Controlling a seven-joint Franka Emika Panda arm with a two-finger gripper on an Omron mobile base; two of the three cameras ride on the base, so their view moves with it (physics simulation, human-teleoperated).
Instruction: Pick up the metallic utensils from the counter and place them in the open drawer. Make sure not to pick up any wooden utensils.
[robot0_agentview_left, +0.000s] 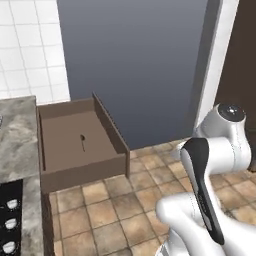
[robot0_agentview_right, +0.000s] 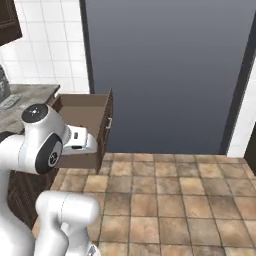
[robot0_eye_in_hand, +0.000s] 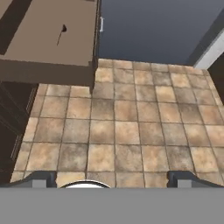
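Note:
The dark brown drawer (robot0_agentview_left: 80, 172) stands pulled out from under the counter (robot0_agentview_left: 15, 135). One metallic utensil, a small dark spoon (robot0_agentview_left: 82, 142), lies on the drawer's brown floor. In the hand view the same spoon (robot0_eye_in_hand: 60, 34) lies in the drawer (robot0_eye_in_hand: 43, 70) at the upper left. My gripper (robot0_eye_in_hand: 113, 178) hangs over the tiled floor, to the right of the drawer and nearer than it. It is open, with nothing between its fingertips (robot0_eye_in_hand: 41, 177). The wooden utensils are out of view.
A tall dark grey panel stands behind the drawer. Brown tiled floor (robot0_eye_in_hand: 131, 131) spreads to the right. Stove knobs (robot0_agentview_left: 10, 220) sit below the counter at the lower left. Dark cabinet fronts (robot0_eye_in_hand: 13, 118) run under the drawer.

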